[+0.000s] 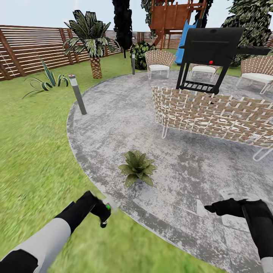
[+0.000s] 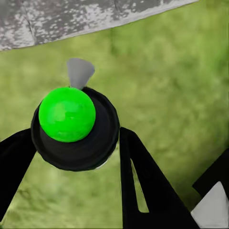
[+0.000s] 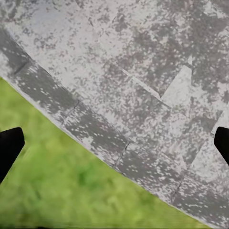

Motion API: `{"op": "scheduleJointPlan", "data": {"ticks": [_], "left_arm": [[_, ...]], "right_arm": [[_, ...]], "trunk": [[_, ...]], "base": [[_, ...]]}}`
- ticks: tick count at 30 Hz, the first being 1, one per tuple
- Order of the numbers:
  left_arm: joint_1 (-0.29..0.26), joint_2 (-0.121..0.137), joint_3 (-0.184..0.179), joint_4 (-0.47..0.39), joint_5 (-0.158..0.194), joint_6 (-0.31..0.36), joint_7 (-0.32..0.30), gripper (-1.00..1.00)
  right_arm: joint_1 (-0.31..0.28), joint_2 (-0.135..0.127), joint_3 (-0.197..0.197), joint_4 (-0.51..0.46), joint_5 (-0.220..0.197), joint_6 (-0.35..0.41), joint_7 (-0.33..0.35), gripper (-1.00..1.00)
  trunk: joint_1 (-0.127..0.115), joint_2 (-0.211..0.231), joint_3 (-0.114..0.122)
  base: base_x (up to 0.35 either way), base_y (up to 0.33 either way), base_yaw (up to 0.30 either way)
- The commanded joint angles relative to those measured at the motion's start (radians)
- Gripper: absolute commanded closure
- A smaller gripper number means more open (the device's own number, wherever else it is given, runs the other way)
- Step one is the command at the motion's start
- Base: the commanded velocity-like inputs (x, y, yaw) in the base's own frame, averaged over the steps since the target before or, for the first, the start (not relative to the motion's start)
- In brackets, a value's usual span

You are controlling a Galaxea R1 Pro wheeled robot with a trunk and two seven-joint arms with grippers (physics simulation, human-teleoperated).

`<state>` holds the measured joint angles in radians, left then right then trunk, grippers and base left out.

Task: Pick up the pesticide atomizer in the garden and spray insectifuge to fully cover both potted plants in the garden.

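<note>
One potted plant [image 1: 137, 168] is showing, two lamps [image 1: 77, 94], three chairs [image 1: 159, 62], one sofa [image 1: 212, 113], one grill [image 1: 212, 49], one palm [image 1: 91, 41].

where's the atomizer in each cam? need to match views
Head view: the atomizer is low and left of centre, held in the left hand, over the grass by the patio edge.
Left wrist view: the atomizer sits left of centre, seen end-on, dark body with a green spot, between the fingers.
Right wrist view: not in it.
Shared landmark: the patio edge against the lawn.
</note>
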<state>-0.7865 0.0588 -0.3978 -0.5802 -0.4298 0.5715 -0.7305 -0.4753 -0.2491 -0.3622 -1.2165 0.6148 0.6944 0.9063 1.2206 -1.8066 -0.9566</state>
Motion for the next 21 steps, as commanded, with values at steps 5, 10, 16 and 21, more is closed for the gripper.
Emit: {"op": "scheduleJointPlan", "data": {"ticks": [5, 10, 16, 21], "left_arm": [[-0.001, 0.025, -0.033, -0.003, -0.012, -0.122, -0.104, 1.0], [0.0, 0.03, -0.054, -0.004, -0.013, -0.166, -0.173, 1.0], [-0.001, 0.032, -0.081, -0.007, -0.031, -0.258, -0.236, 1.0], [-0.002, 0.032, -0.082, -0.007, -0.033, -0.291, -0.24, 1.0]], "right_arm": [[-0.111, 0.001, 0.078, 0.086, -0.009, 0.0, 0.159, -1.0], [-0.199, 0.01, 0.102, 0.188, -0.064, -0.001, 0.187, -1.0], [-0.228, 0.115, 0.106, 0.199, -0.074, -0.003, 0.264, 1.0], [-0.23, 0.124, 0.235, 0.199, -0.077, -0.003, 0.283, 1.0]], "trunk": [[0.0, 0.0, -0.001], [0.0, 0.0, -0.001], [0.0, 0.0, -0.001], [0.0, 0.0, -0.001]], "base": [[0.0, 0.0, 0.0], [0.0, 0.0, 0.0], [0.0, 0.0, 0.0], [0.0, 0.0, 0.0]]}}
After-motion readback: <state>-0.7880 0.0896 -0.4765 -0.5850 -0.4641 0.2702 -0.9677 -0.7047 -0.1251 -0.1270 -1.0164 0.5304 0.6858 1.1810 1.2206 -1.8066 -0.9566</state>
